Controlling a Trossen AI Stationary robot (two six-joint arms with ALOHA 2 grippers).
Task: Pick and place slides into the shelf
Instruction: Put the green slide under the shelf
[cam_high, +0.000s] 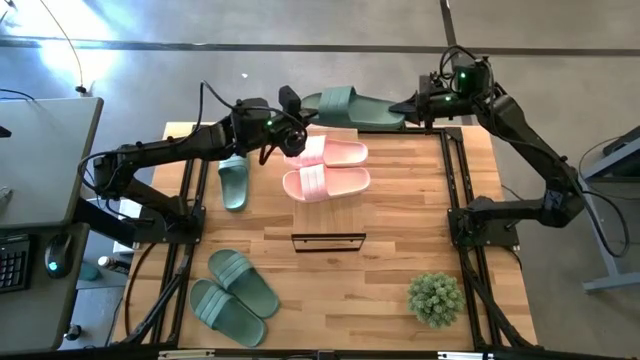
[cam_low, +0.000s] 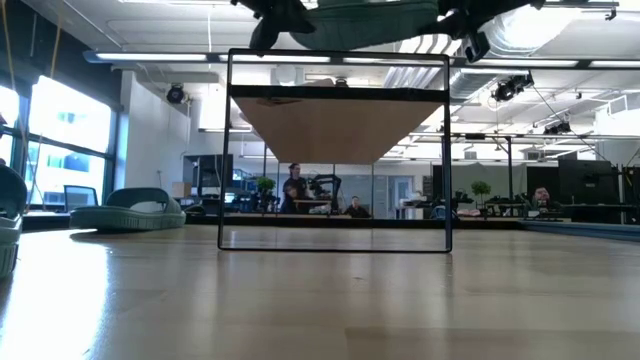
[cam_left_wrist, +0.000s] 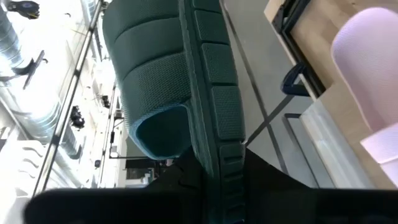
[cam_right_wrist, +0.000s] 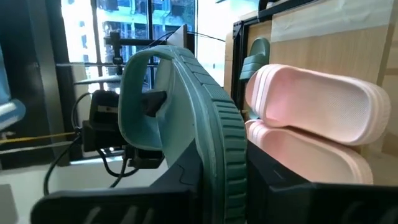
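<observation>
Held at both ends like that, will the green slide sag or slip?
The green slide spans straight between the left gripper and right gripper, so it's probably fairly stiff. Its ribbed edge likely resists slipping. Thin fingers holding it suggest it's light.

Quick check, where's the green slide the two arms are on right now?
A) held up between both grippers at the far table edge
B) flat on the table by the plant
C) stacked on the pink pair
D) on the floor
A: in the high view the green slide spans between the left gripper and the right gripper at the far edge, and each wrist view shows the jaws on its sole rim.
</observation>
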